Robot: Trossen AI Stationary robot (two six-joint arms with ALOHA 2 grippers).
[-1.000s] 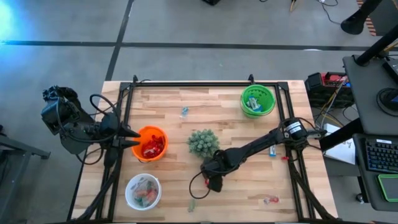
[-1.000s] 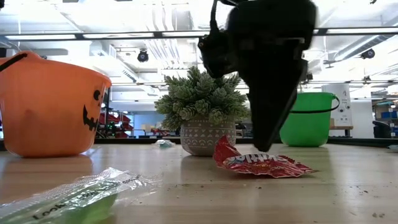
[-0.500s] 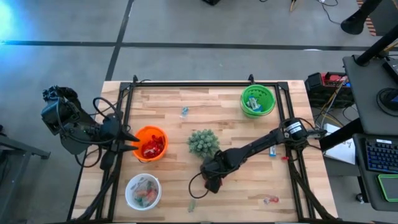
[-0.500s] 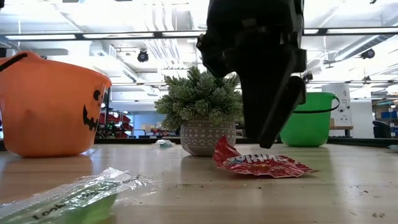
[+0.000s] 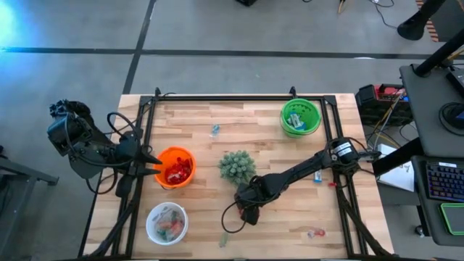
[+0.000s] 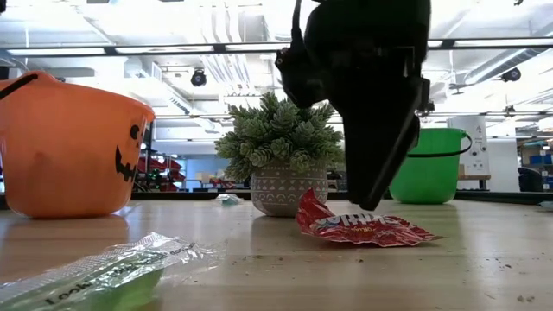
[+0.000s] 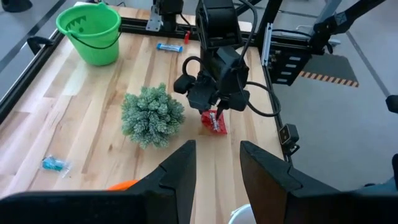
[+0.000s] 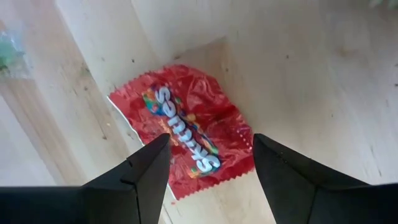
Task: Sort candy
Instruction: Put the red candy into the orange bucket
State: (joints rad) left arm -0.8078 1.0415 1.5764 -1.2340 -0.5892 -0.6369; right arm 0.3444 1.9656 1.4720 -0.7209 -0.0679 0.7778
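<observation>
A red candy packet [image 8: 180,130] lies flat on the wood near the table's middle front, also seen in the low view [image 6: 363,226]. My right gripper [image 8: 208,146] points steeply down over it, open, one finger on each side of the packet's end. It shows in the high view [image 5: 245,210] just in front of the plant. My left gripper [image 5: 156,163] hangs open and empty at the left rim of the orange bucket [image 5: 176,149], which holds red candy. My right gripper's fingertips [image 6: 373,200] stand right at the packet's top face, coming from above. Whether they touch it I cannot tell. The packet lies flat on the table.
The spiky potted plant [image 5: 237,165] stands just behind the right gripper. A green bucket [image 5: 284,116] is at the far right and a white bowl [image 5: 150,217] at the near left. Loose candy: blue piece [image 5: 215,130], bar [image 5: 317,175], red piece [image 5: 315,233], green packet [image 6: 95,272].
</observation>
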